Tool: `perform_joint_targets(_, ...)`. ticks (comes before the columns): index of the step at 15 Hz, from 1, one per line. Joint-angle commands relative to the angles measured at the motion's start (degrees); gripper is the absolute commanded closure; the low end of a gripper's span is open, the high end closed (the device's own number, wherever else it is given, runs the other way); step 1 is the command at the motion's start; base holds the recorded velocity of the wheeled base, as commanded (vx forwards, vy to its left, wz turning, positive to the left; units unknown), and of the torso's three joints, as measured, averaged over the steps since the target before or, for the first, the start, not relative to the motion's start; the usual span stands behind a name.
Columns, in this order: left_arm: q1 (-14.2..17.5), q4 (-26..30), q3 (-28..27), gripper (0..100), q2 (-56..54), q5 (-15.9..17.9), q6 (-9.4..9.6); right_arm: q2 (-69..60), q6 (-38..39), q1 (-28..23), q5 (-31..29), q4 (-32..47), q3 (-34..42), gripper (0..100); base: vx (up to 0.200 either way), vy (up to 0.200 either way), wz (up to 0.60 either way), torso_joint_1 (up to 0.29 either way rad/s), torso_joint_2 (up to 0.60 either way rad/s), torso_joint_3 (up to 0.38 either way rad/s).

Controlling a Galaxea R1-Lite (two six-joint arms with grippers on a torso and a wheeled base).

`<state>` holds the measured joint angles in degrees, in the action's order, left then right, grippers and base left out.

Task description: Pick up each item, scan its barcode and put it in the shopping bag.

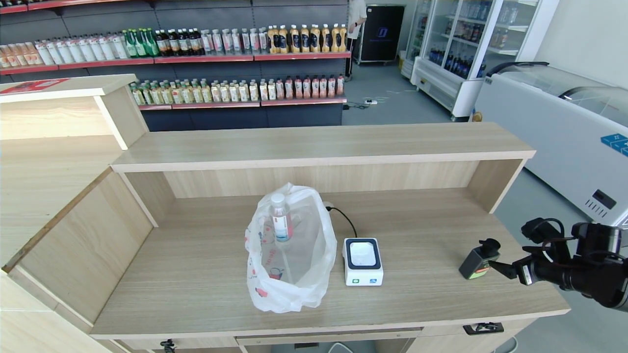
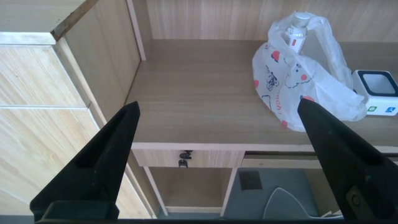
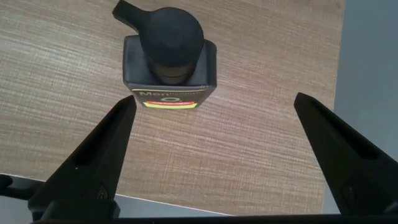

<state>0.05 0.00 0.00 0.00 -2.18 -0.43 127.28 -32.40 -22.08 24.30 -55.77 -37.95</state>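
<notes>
**Pump bottle unheld at the counter's right end, one bottle in the bag**

Right gripper (image 3: 214, 107): you have its fingers spread wide with nothing between them. It hangs over the right end of the wooden counter (image 1: 422, 294), near the front corner. The dark pump bottle (image 3: 169, 59) stands upright on the counter just ahead of the fingertips, black pump head on top and a yellow-green label strip on its side. In the head view one finger points at the bottle's side; you cannot tell from there whether it touches.

Left gripper (image 2: 217, 104): fingers also wide apart and holding nothing. It sits out in front of the counter's near edge, toward the left end, well apart from the bag.

Shopping bag (image 1: 289, 264): white translucent plastic with red print, standing open near the middle of the counter. Inside it a clear bottle (image 1: 280, 218) with a white cap stands roughly upright, its cap level with the bag's mouth.

Scanner (image 1: 362, 261): a small white box with a dark-framed window facing up, just beside the bag on its right. A black cable (image 1: 346, 220) runs from it toward the back panel. The pump bottle is well apart from it, farther right.

Behind the counter, shelves of drinks (image 1: 196, 44) line the wall.
</notes>
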Motion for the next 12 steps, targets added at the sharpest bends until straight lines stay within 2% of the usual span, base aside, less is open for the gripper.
perform_joint_targets(1,0.04,0.00,0.00,0,0.00,-0.02,-0.01,1.04,-0.03,0.72,0.05,-0.30,-0.11,0,0.000,0.000,0.00,0.000,0.00,0.000)
perform_joint_targets(12,0.04,0.00,0.00,0,0.00,-0.02,-0.01,5.96,-0.03,2.92,0.75,-4.43,-0.81,0,0.000,0.000,0.00,0.000,0.00,0.000)
